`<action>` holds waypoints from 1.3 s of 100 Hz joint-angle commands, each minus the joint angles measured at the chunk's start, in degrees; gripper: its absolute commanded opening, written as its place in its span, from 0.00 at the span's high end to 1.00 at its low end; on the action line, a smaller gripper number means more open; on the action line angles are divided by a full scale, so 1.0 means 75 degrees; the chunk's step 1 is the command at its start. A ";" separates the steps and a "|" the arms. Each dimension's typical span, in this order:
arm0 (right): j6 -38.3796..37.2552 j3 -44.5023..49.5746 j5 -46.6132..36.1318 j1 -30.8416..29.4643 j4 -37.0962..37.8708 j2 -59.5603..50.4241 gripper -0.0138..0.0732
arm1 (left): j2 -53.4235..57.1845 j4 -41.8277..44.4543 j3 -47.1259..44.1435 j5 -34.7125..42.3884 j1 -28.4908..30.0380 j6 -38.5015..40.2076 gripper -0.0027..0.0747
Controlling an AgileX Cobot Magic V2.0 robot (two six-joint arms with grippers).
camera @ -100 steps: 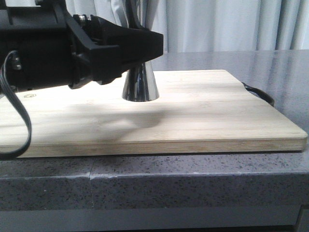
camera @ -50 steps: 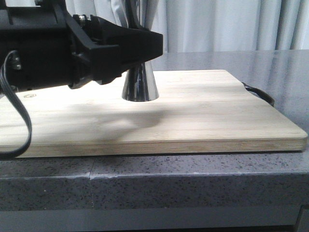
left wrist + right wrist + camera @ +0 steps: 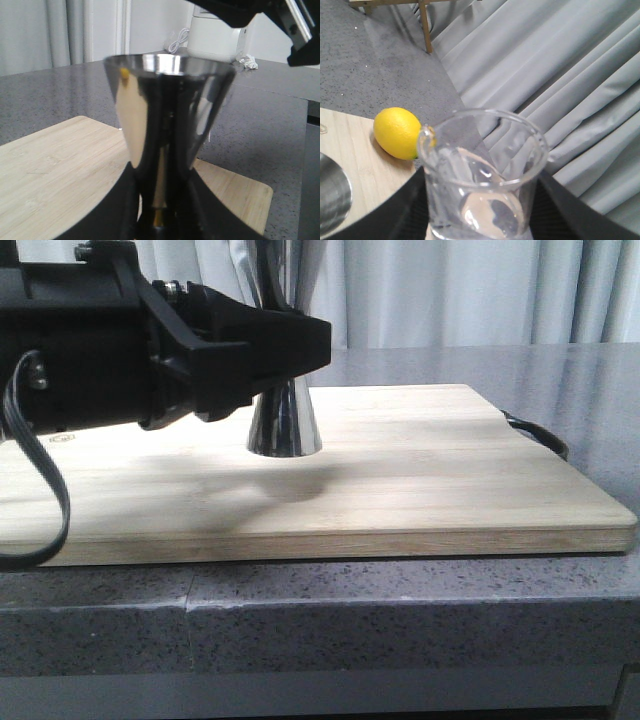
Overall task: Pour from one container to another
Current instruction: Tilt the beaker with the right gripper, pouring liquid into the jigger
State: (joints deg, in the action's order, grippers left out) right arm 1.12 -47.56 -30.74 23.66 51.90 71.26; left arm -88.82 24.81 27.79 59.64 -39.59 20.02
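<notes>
A pale bamboo cutting board point(image 3: 400, 470) with a dark strap handle point(image 3: 538, 433) at its far right corner lies on a grey speckled stone countertop point(image 3: 400, 610). Behind the counter hang light grey pleated curtains point(image 3: 480, 290). In the left wrist view a white appliance point(image 3: 215, 37) with a cord stands on the counter farther back.

The tall shiny stainless-steel hourglass-shaped jigger point(image 3: 285, 420) is at the middle of the board, its lower cone flaring just above or on the wood; whether its base touches the board cannot be told. The left gripper point(image 3: 290, 345), a bulky black assembly reaching in from the left, closes its fingers on the jigger's narrow waist and hides the waist and much of the upper cone from the front. In the left wrist view the jigger's point(image 3: 167, 115) upper cone fills the middle, the black fingers point(image 3: 120, 210) pressed to either side of the waist below it.

The small clear glass beaker point(image 3: 480, 170) shows only in the right wrist view, gripped between the right gripper's black fingers point(image 3: 400, 215) at both sides, tilted with its open mouth towards the camera; clear liquid seems to lie inside. The right gripper point(image 3: 480, 225) is not seen from the front. Just beyond the beaker a yellow lemon point(image 3: 397, 132) rests at the edge of the board, and the jigger's steel rim shows at the side.
</notes>
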 commanded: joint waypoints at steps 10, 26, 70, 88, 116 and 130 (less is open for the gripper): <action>0.0024 -0.0290 -0.0514 0.0009 -0.0001 -0.0240 0.51 | 0.0309 -0.0241 0.0180 0.0606 -0.0033 -0.0008 0.99; 0.0024 -0.0290 -0.0602 0.0009 0.0419 -0.0240 0.51 | 0.0309 -0.0241 0.0180 0.0578 -0.0033 -0.0008 0.99; 0.0024 -0.0290 -0.0602 0.0009 0.0843 -0.0240 0.51 | 0.0309 -0.0121 0.0180 0.0547 -0.0033 -0.0008 0.99; 0.0024 -0.0290 -0.0602 0.0009 0.1123 -0.0240 0.51 | 0.0309 -0.0022 0.0180 0.0547 -0.0033 -0.0008 0.99; 0.0295 -0.0290 -0.0524 0.0009 0.1155 -0.0240 0.51 | 0.0309 -0.0022 0.0180 0.0547 -0.0033 -0.0008 0.99; 0.0380 -0.0290 -0.0491 0.0009 0.1155 -0.0240 0.51 | 0.0309 -0.0022 0.0180 0.0547 -0.0033 -0.0008 0.99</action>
State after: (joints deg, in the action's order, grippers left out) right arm 3.21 -47.56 -32.10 23.66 62.49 71.26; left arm -88.82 25.86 27.79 59.26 -39.42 20.02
